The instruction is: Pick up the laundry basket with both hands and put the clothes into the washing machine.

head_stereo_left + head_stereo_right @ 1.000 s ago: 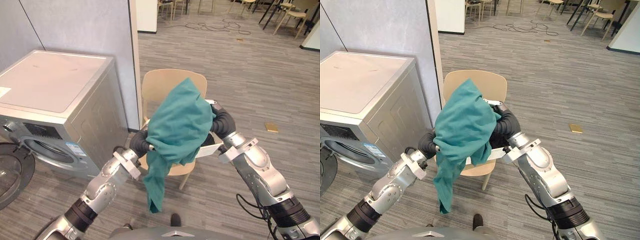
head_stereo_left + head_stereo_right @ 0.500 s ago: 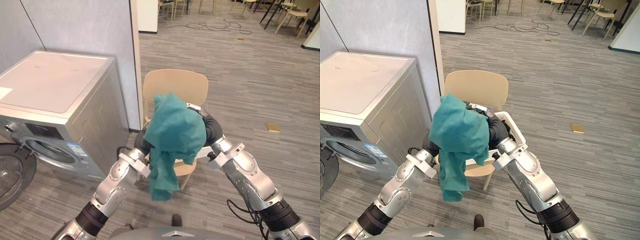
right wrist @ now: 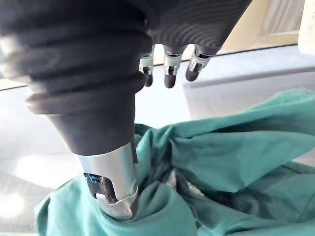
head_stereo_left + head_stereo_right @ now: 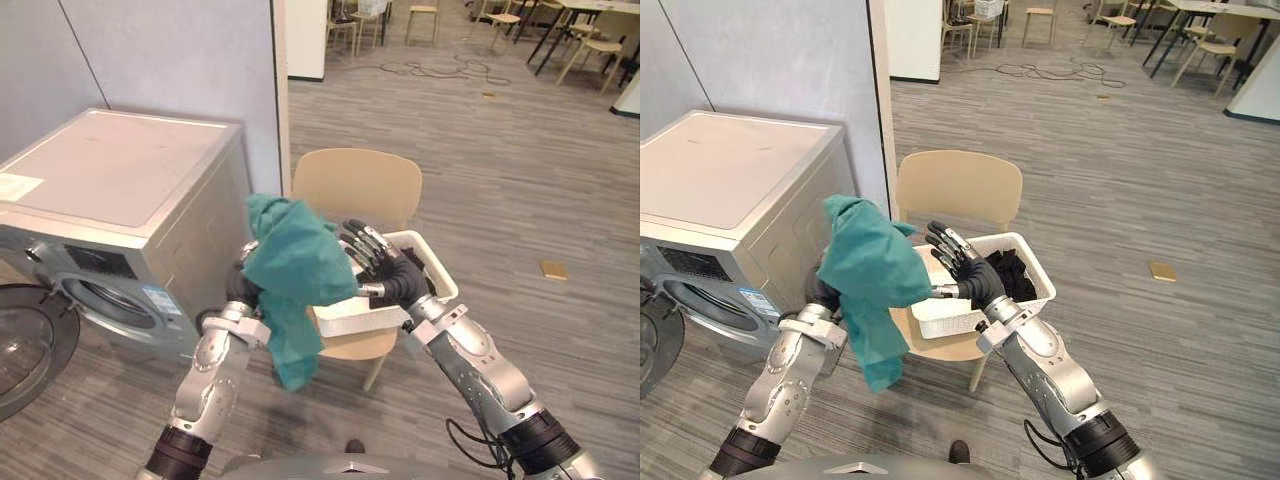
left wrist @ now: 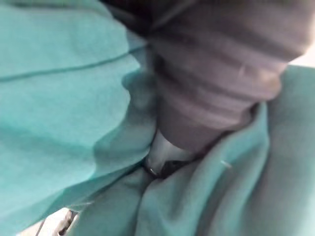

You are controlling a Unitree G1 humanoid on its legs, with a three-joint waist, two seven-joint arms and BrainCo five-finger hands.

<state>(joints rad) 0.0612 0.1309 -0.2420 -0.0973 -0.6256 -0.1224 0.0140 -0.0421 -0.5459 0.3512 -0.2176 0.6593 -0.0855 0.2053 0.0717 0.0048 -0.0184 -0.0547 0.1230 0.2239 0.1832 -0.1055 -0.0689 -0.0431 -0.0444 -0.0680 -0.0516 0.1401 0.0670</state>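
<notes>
Teal garment (image 4: pixel 295 270) covers left robot hand (image 5: pixel 219 61), grip untellable; right robot hand (image 4: pixel 387 267) spread beside.

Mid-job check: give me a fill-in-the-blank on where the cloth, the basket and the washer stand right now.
1. The teal cloth is draped over the left hand; the right hand beside it, fingers straight and spread, is ____.
2. The white plastic laundry basket sits on the beige wooden chair and holds ____ clothes.
3. The silver-grey washing machine, its round door open, stands to the robot's ____ of the chair.

Missing words: open; dark; left.
</notes>
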